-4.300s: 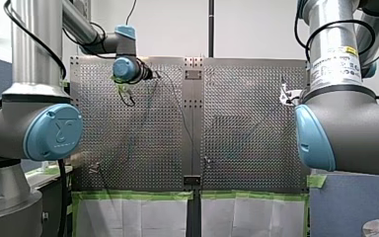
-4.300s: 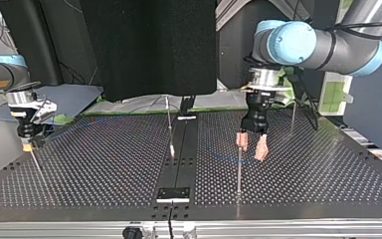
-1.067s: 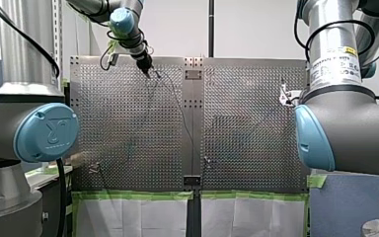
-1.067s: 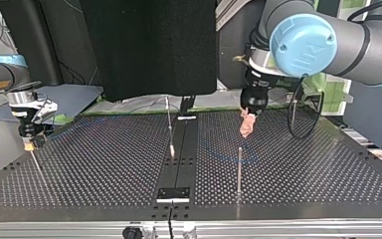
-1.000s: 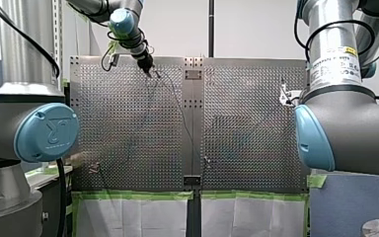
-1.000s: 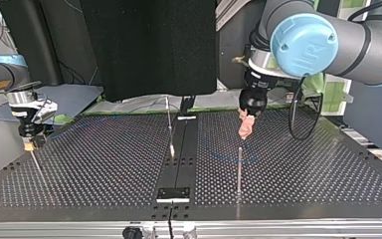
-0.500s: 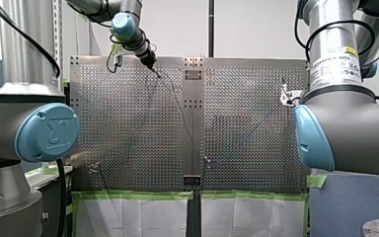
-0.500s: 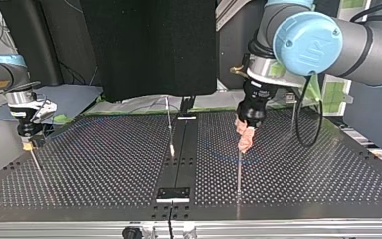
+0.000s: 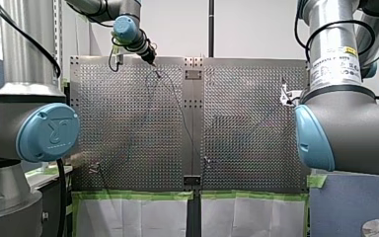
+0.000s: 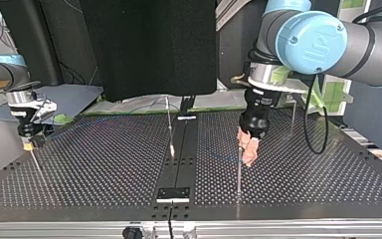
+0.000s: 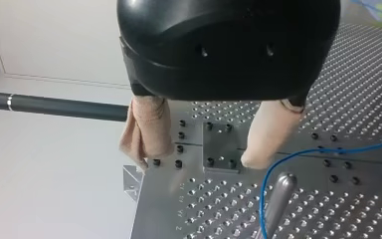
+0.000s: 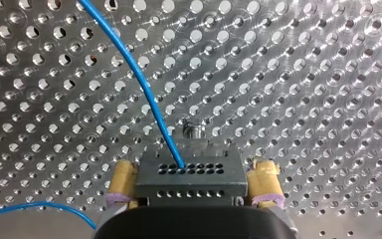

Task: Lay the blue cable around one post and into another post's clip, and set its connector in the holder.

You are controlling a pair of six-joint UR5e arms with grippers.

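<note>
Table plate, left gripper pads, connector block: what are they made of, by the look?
Table: bare metal, likely aluminium; bright sheen, drilled holes. Pads of my left gripper: beige, creased, perhaps fabric or soft rubber. Connector block: matte dark grey, probably plastic.

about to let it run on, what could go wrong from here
My left tool is open with the blue cable passing outside its pads, not between them, so closing may miss it. The post stands close ahead; it could get knocked. My right tool clamps the connector, so a hard pull could strain the cable there.
</note>
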